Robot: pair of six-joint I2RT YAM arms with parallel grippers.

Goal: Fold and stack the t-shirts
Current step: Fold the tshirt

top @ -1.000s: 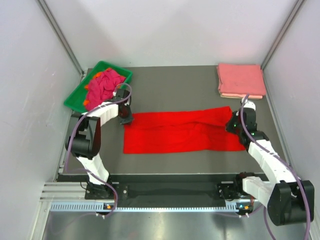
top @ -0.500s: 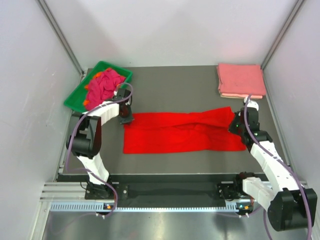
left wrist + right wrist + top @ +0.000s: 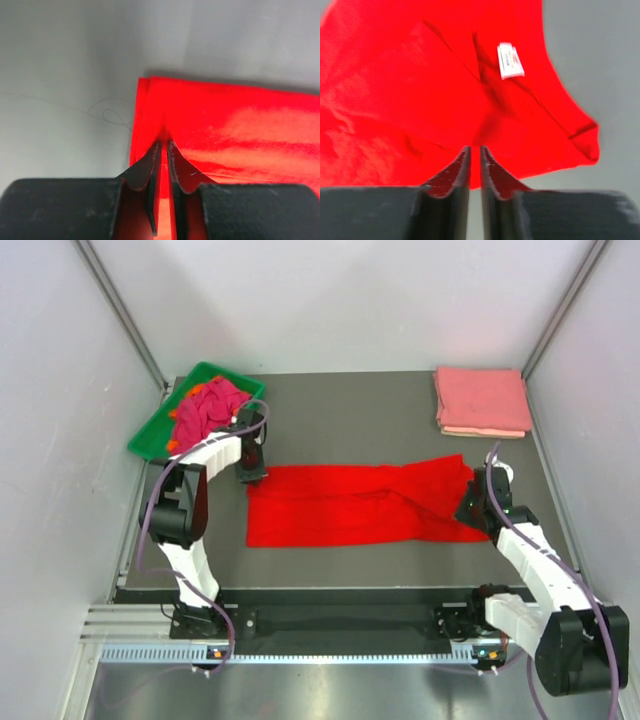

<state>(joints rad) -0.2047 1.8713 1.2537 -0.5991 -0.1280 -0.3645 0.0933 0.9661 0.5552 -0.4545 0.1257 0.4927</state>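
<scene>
A bright red t-shirt (image 3: 350,505), folded into a long band, lies across the middle of the table. My left gripper (image 3: 252,468) sits at its far left corner. In the left wrist view this gripper (image 3: 163,142) is shut on a pinch of the red cloth (image 3: 240,125). My right gripper (image 3: 470,508) is at the shirt's right end. In the right wrist view its jaws (image 3: 475,148) stand almost together, the tips a little above the red cloth (image 3: 420,75) near its edge. A white neck label (image 3: 510,61) shows beyond.
A folded salmon pink stack (image 3: 481,400) lies at the back right corner. A green tray (image 3: 148,440) at the back left holds crumpled magenta shirts (image 3: 205,408) with some orange cloth. White walls close in on both sides.
My right gripper has drawn back toward the near edge along the shirt's right end, and that end has shifted slightly. The left gripper has barely moved.
</scene>
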